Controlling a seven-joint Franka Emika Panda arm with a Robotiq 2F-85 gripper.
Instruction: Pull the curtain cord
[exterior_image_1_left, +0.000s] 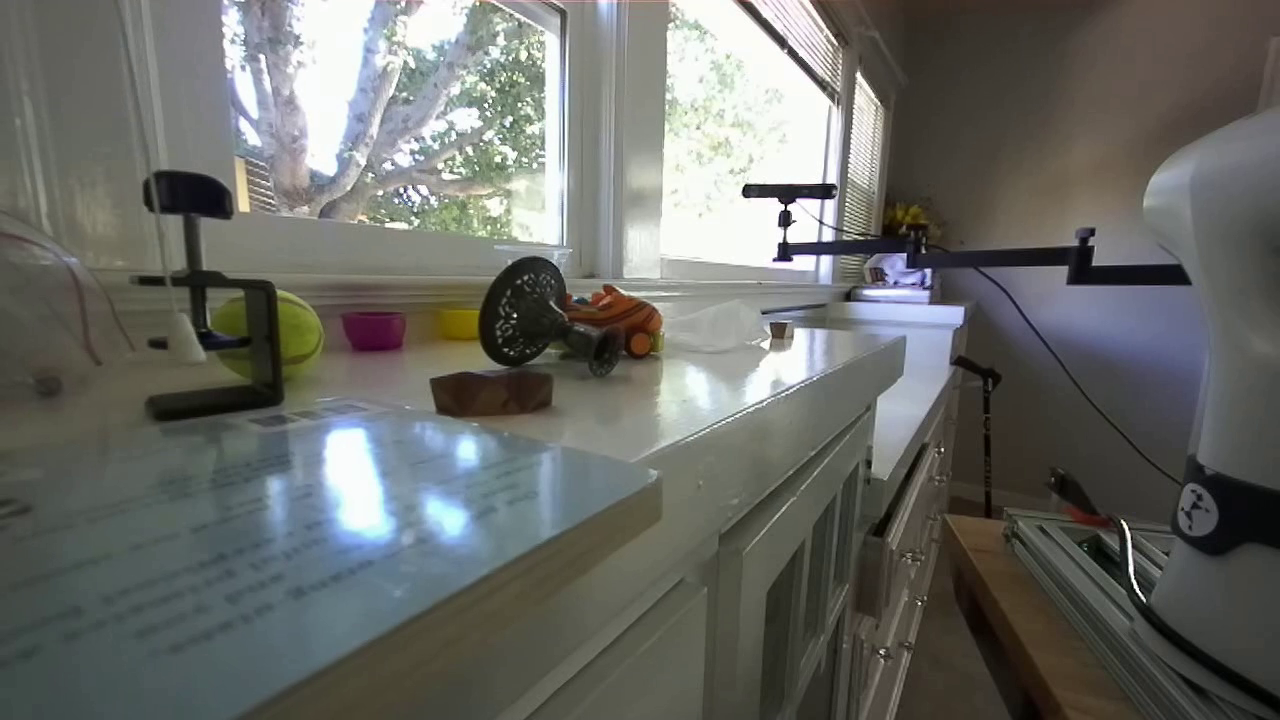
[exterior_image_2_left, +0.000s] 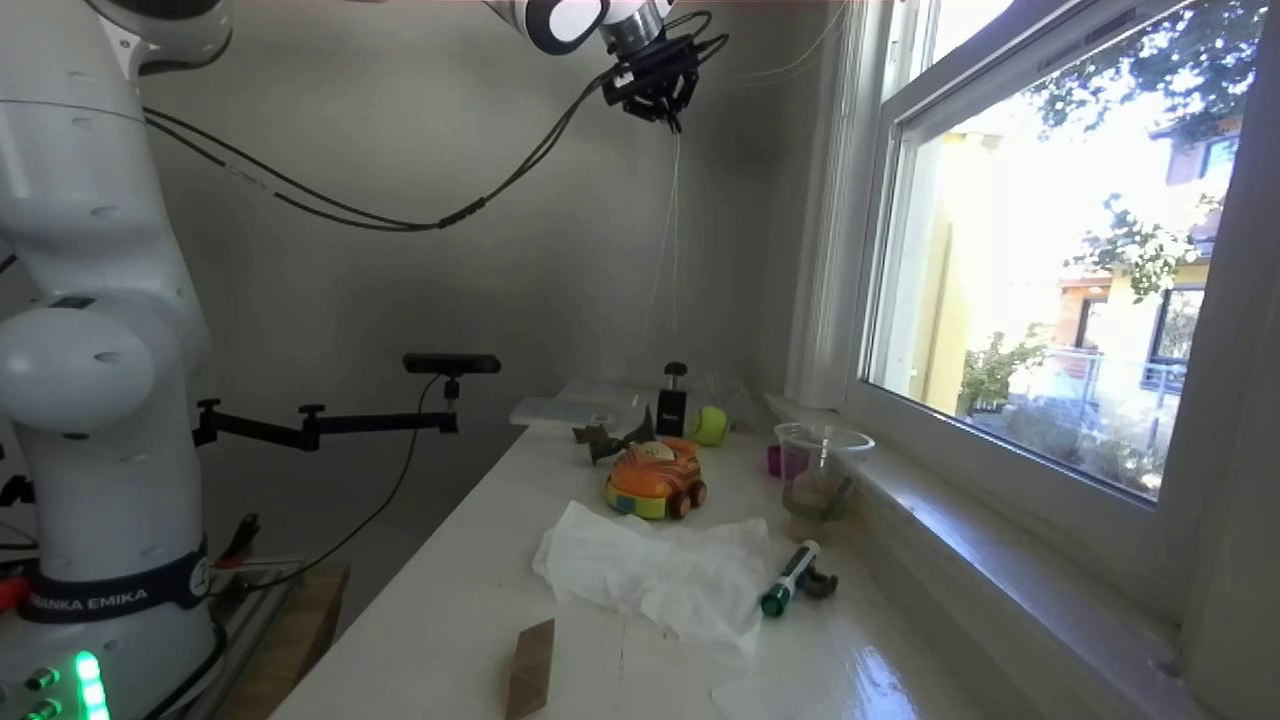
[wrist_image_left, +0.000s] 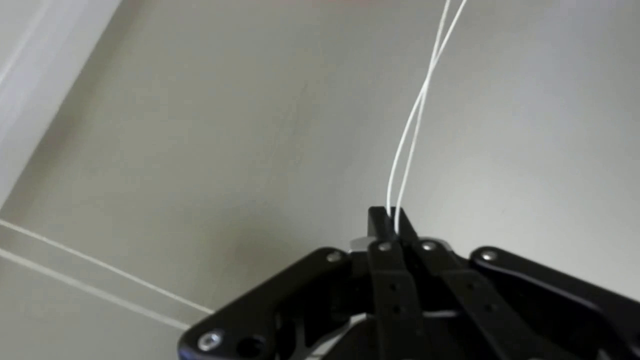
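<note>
White cord (wrist_image_left: 427, 81) is pinched by the end effector (wrist_image_left: 392, 215) and is best drawn slowly and evenly, lest so thin a hold be lost.

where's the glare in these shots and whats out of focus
In both exterior views, daylight washes out parts of the windows and glints off the counter; in an exterior view, white glare streaks the printed board, its text too soft to read; in the wrist view, the cord looks fairly sharp, the wall behind soft.
</note>
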